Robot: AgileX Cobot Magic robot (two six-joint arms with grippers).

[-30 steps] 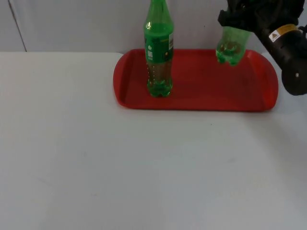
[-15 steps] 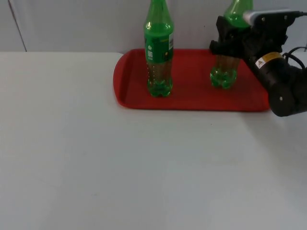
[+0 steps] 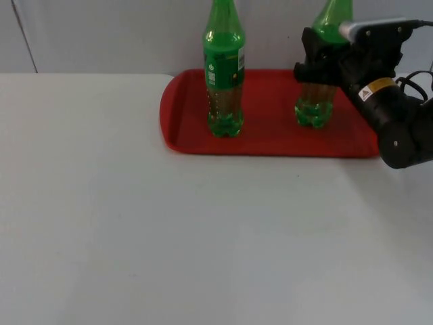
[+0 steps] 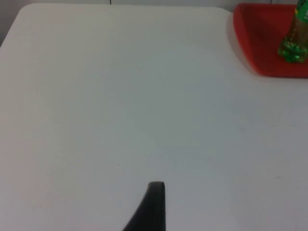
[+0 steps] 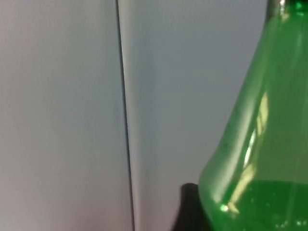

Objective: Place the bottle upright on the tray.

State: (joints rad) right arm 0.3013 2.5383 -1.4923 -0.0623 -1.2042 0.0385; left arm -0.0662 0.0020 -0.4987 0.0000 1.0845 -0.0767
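Note:
A red tray (image 3: 270, 132) lies at the back of the table against the wall. On its left part a green bottle (image 3: 224, 71) with a label stands upright by itself. A second green bottle (image 3: 316, 108) stands upright on the tray's right part, and my right gripper (image 3: 321, 64) is shut on its middle. Seen from the right wrist, that bottle's shoulder (image 5: 257, 159) is close up against the grey wall. From the left wrist I see the tray's corner (image 4: 262, 33) and the base of the left bottle (image 4: 293, 45); the left fingertip (image 4: 153, 207) hangs over bare table.
The grey partition wall (image 3: 101, 34) runs right behind the tray. White table (image 3: 169, 237) spreads in front and to the left of the tray. The right arm's black body (image 3: 399, 125) reaches over the tray's right end.
The right gripper brought the second bottle from hanging tilted above the tray down to standing on it. In the last half second it barely moved.

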